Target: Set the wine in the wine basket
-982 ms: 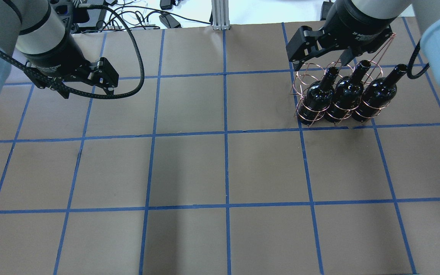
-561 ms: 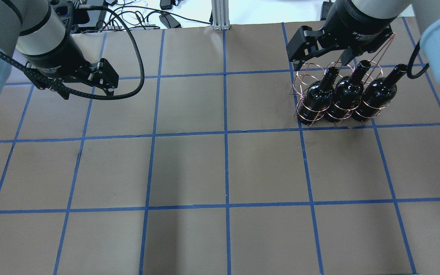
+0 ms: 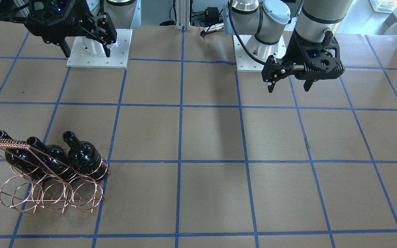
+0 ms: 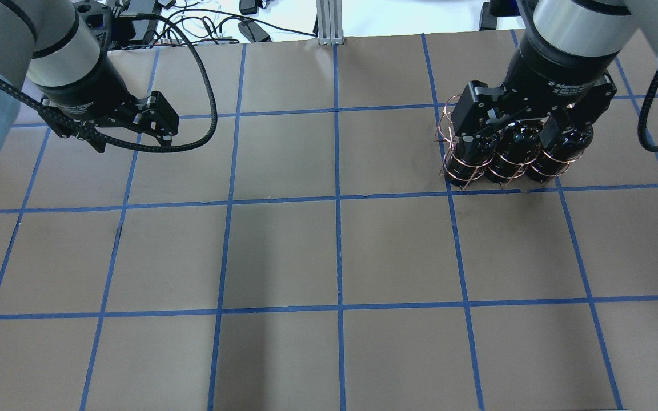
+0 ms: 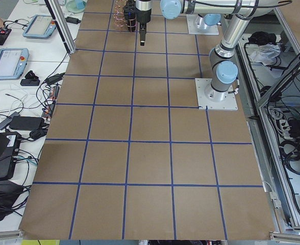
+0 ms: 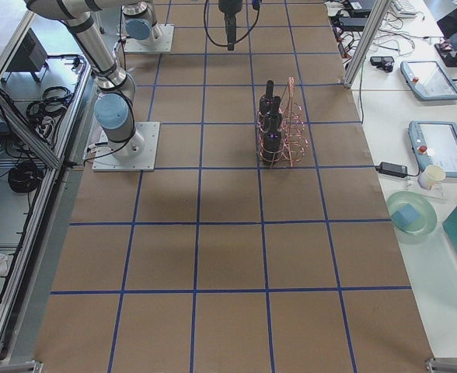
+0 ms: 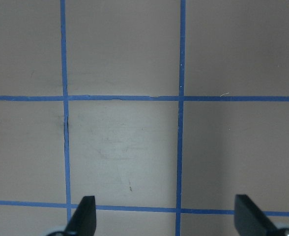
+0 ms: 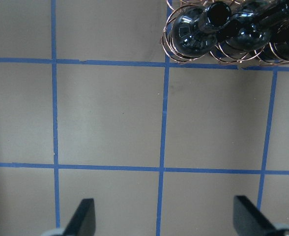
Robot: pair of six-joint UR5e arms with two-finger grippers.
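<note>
Three near-black wine bottles (image 3: 83, 155) stand in the copper wire wine basket (image 3: 47, 198), filling the row of rings nearer the robot; the outer row is empty. In the overhead view the bottles (image 4: 503, 162) and the basket (image 4: 449, 123) sit at the far right. My right gripper (image 4: 512, 128) is open and empty, raised high and apart from the bottles, and hides their necks there. Its wrist view shows the bottles (image 8: 196, 29) at the top edge, beyond the open gripper (image 8: 164, 221). My left gripper (image 4: 135, 137) is open and empty above bare table on the left, as its wrist view (image 7: 165, 221) shows.
Brown paper with a blue tape grid (image 4: 337, 200) covers the table. Both arm bases (image 3: 97, 51) stand at the robot's side. Cables and an aluminium post (image 4: 329, 23) lie past the far edge. Tablets and a cup (image 6: 430, 175) sit on a side bench.
My right gripper has moved from behind the basket back toward the robot, and now covers the bottle necks in the overhead view. The left arm has barely moved. The bottles stay in the basket.
</note>
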